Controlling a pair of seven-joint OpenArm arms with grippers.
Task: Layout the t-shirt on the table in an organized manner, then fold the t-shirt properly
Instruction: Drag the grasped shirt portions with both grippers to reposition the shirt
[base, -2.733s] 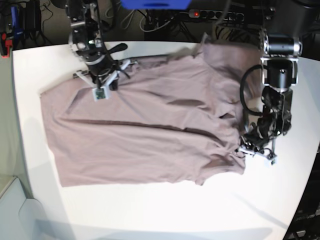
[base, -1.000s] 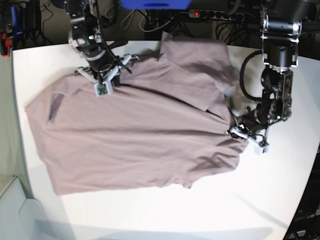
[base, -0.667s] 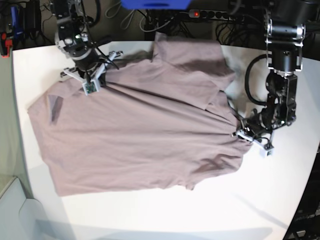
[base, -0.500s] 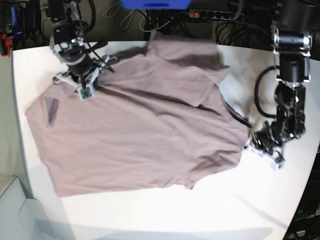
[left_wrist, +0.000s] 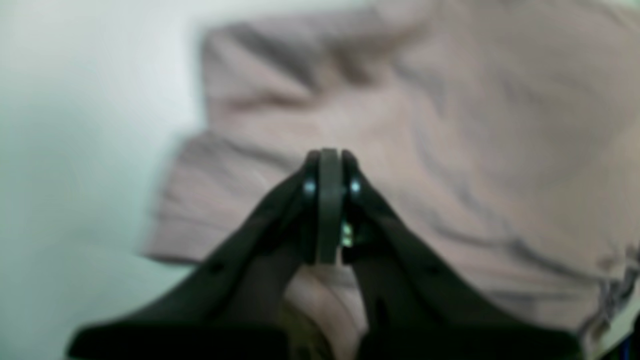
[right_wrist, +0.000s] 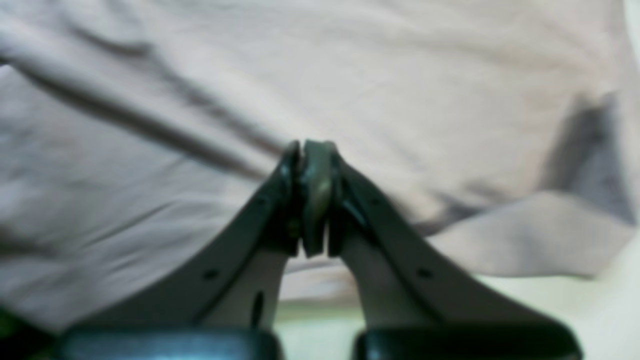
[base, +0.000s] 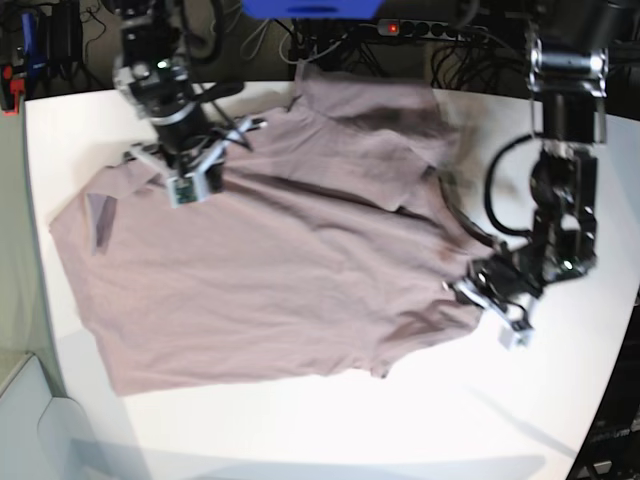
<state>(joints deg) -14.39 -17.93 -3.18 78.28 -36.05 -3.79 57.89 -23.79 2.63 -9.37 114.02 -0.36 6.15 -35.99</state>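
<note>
The mauve-pink t-shirt (base: 270, 270) lies spread and wrinkled across the white table (base: 300, 420), with a sleeve folded over near the top right. My right gripper (base: 195, 178) is above the shirt's upper left part, shut, with no cloth in its jaws (right_wrist: 312, 200). My left gripper (base: 465, 290) is above the shirt's right edge, shut, with no cloth between its fingers (left_wrist: 327, 200). The shirt fills most of both wrist views (left_wrist: 450, 125) (right_wrist: 350, 75). Both wrist views are blurred.
Bare table (left_wrist: 75, 125) lies left of the shirt in the left wrist view. A power strip with a red light (base: 430, 30), cables and a blue object (base: 310, 8) sit behind the table's far edge. The table's curved right edge is close to my left arm.
My left gripper has lifted and moved left. My right gripper has shifted right and slightly toward the front.
</note>
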